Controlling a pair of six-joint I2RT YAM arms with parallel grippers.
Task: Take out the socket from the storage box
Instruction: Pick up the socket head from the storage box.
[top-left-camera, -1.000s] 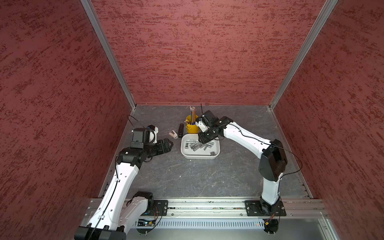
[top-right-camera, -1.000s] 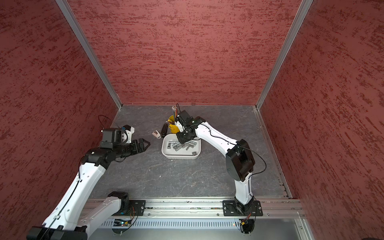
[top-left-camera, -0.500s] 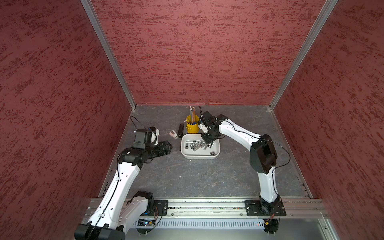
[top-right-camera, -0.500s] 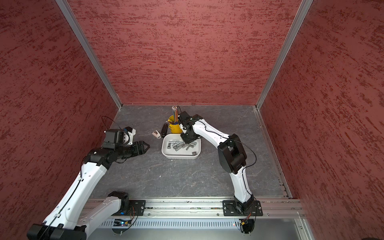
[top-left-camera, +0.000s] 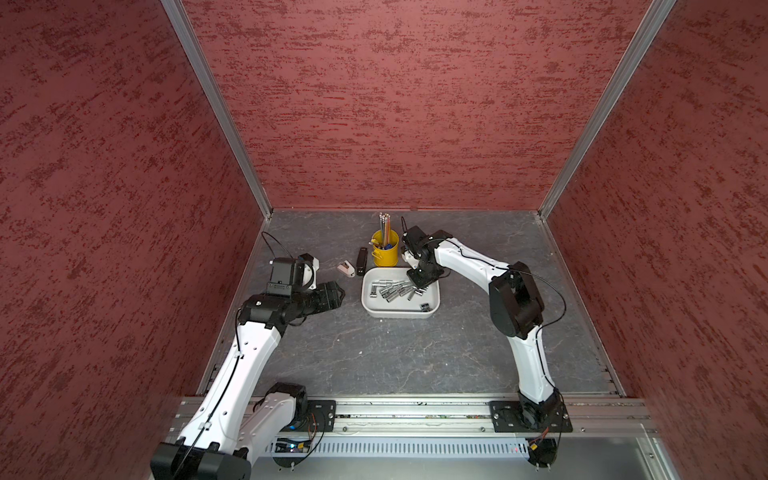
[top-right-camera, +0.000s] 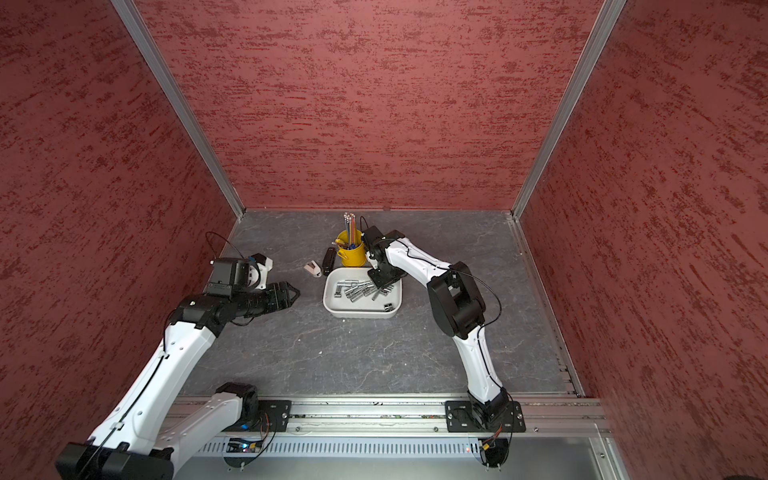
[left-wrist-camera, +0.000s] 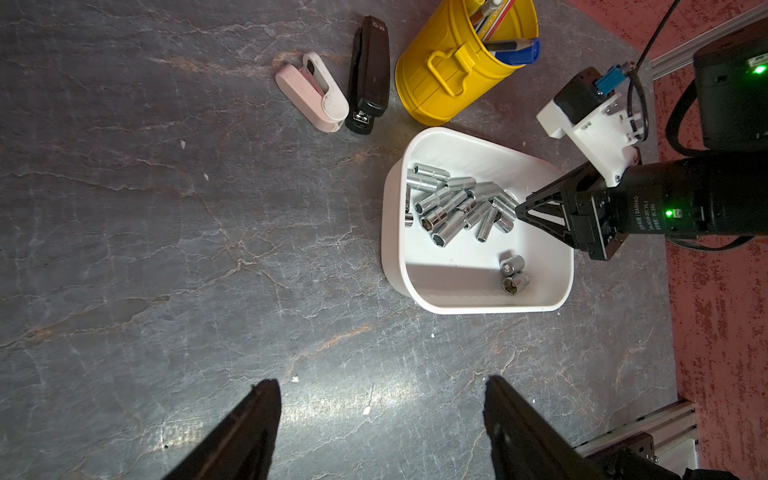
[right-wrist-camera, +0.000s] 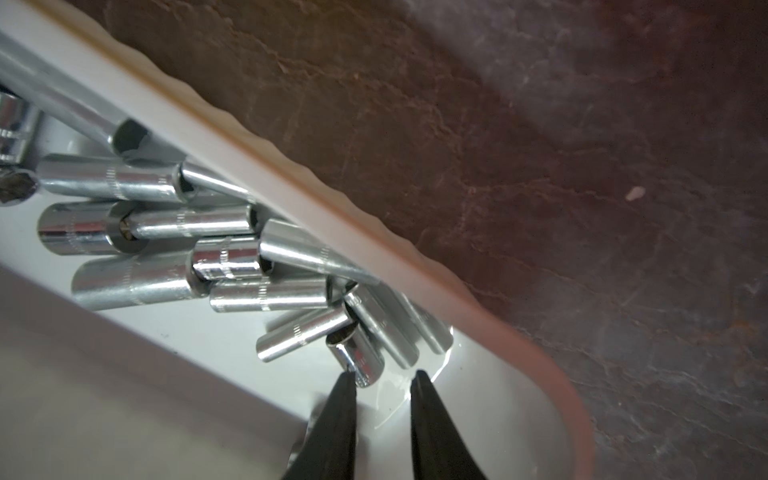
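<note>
A short socket (right-wrist-camera: 356, 358) lies in the white storage box (top-left-camera: 399, 314) on the worktop (top-left-camera: 395, 357). Only the right wrist view shows it against one tip of the right gripper (right-wrist-camera: 382, 374), whose fingers (right-wrist-camera: 338, 409) stand narrowly apart and clamp nothing. In both top views that arm bends down into the box. The left gripper (left-wrist-camera: 380, 384) hovers wide open and empty over bare worktop.

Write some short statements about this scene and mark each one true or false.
1. The white shallow plastic storage box holds a heap of shiny metal sockets. True.
2. The yellow cylindrical pen cup stands inside the box. False: it stands on the grey table, beside the box.
3. The left gripper is open and empty. True.
4. The right gripper hovers over bare table. False: its tips are inside the box, beside the sockets.
5. Apart from the heap lie two short sockets. True.
</note>
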